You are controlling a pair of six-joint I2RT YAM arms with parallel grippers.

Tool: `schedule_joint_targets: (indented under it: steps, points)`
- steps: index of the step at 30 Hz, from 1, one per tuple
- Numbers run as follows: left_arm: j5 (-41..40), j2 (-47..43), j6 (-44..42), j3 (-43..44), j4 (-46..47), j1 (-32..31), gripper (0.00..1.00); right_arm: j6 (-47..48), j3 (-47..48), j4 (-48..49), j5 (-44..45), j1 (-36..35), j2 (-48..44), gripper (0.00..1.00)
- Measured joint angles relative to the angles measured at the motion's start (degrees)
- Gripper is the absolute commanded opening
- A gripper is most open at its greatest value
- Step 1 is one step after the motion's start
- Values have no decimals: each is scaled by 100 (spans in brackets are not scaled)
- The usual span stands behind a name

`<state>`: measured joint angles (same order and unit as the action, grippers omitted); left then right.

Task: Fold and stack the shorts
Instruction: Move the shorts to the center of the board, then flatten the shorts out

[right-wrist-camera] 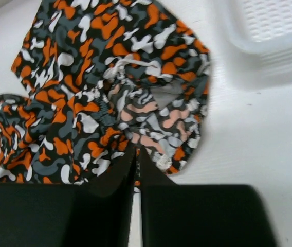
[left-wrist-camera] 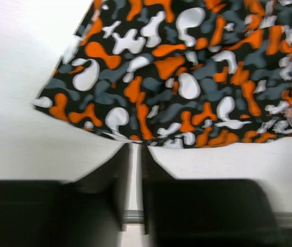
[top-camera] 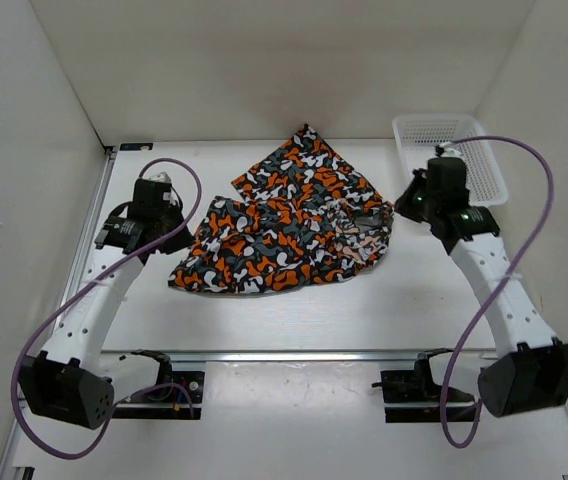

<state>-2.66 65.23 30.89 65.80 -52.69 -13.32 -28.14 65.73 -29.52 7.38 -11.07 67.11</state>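
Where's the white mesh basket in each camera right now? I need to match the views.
Top external: the basket sits at the upper right, on the far side of the right arm.
Left wrist: not in it.
Right wrist: the basket fills the upper right corner, cut off by the frame.
Shared landmark: the shorts, seen in all three views; the basket lies off their gathered waistband end.

The shorts (top-camera: pixel 284 225) are soft matt printed cloth, the basket (top-camera: pixel 434 121) white plastic mesh, the table (top-camera: pixel 294 320) smooth matt white
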Motion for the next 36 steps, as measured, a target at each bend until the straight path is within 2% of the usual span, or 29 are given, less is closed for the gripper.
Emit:
schedule_joint_targets:
  steps: [1,2,3,5,7,12,16,19,20,22,23,24,29,36]
  points:
    - [-4,85,13,0,-7,59,42,-24,155,-24,-2,-146,199,40]
    - [-15,203,37,0,-4,120,73,-46,280,-37,-22,-332,459,51]
    - [-15,354,37,-4,2,195,84,-70,350,-70,-48,-494,695,60]
    - [15,671,79,-76,52,328,99,-79,483,-173,-133,-844,1274,78]
    - [118,946,140,-319,146,494,99,-61,686,-321,-225,-1163,1974,78]
    - [468,1196,315,-1207,264,811,91,-31,1416,-551,-474,-1598,3442,74]
    - [627,1237,514,-1637,396,848,91,-131,1591,-562,-761,-1681,4037,71]
    - [721,1443,621,-1727,592,861,73,-275,1591,-566,-940,-1679,4218,53]
    - [752,1567,664,-1733,699,868,47,-323,1591,-533,-990,-1679,4262,38]
    - [756,1803,732,-1733,874,870,18,-415,1593,-476,-1073,-1676,4356,16]
    - [754,1934,737,-1733,955,872,10,-452,1602,-474,-1086,-1676,4398,7]
    - [750,2055,743,-1731,1005,872,10,-501,1628,-476,-1099,-1676,4448,0]
    - [750,2474,732,-1552,1062,872,10,-566,2065,-660,-949,-1676,4524,0]
    - [715,2712,732,-111,1025,911,10,-299,3794,-1108,-627,-1593,4520,0]
